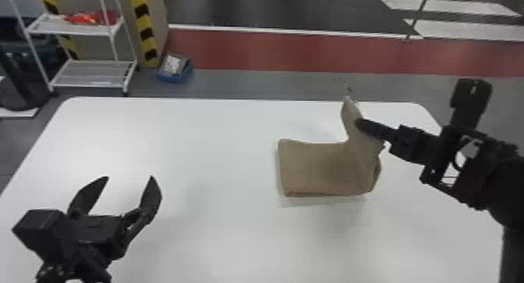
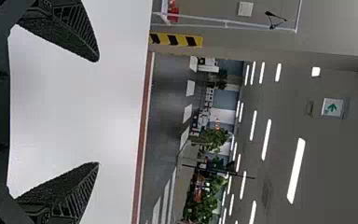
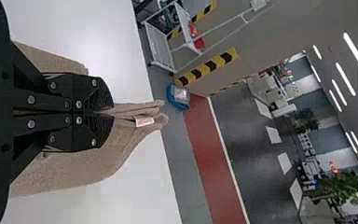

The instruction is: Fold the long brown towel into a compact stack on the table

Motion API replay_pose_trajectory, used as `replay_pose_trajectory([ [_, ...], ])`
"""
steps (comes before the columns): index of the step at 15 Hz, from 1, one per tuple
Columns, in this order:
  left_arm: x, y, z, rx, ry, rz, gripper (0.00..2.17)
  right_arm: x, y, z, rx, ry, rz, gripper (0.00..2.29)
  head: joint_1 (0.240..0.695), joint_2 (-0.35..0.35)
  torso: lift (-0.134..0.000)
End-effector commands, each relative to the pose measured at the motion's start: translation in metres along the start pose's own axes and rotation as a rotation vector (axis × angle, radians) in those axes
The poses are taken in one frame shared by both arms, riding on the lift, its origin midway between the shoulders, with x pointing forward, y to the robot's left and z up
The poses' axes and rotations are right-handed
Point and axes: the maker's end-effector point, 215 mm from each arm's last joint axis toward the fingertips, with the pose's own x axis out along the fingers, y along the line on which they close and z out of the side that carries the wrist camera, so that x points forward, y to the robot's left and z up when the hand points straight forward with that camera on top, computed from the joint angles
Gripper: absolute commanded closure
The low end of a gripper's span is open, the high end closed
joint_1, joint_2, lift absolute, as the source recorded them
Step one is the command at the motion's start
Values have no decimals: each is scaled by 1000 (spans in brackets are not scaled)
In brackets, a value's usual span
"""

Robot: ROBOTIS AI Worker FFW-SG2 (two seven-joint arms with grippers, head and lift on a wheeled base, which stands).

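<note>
The brown towel (image 1: 319, 167) lies folded on the right half of the white table, its right part lifted into an upright peak. At that raised part is my right gripper (image 1: 360, 124). In the right wrist view the right gripper (image 3: 103, 112) is shut on the towel (image 3: 93, 163), with a pinched fold and a small white tag sticking out past the fingertips. My left gripper (image 1: 128, 181) stands open above the table's left front, well away from the towel; in the left wrist view the left gripper (image 2: 98, 112) has nothing between its fingers.
The white table (image 1: 218, 231) extends under both arms, with its far edge just behind the raised towel part. Beyond it on the floor are a white wire shelf (image 1: 91, 73) and a blue box (image 1: 174, 69), both at the back left.
</note>
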Motion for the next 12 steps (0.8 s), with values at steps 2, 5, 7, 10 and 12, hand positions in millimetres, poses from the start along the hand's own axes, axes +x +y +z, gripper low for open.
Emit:
replay_pose_trajectory([
  [2, -1, 1, -1, 0, 1, 2, 80, 20, 43, -30, -66, 65, 34, 1690, 695, -42, -123],
  [5, -1, 0, -2, -1, 5, 1, 80, 39, 63, -53, -129, 106, 21, 1690, 695, 13, -123],
  [7, -1, 2, -4, 1, 8, 2, 80, 47, 71, -65, -150, 125, 16, 1690, 695, 29, -123],
  [10, -1, 3, -6, -1, 12, 3, 80, 58, 86, -88, -182, 173, 22, 1686, 695, 62, -123],
  [12, -1, 3, -7, -1, 13, 3, 80, 63, 96, -104, -214, 207, 27, 1686, 695, 76, -123],
])
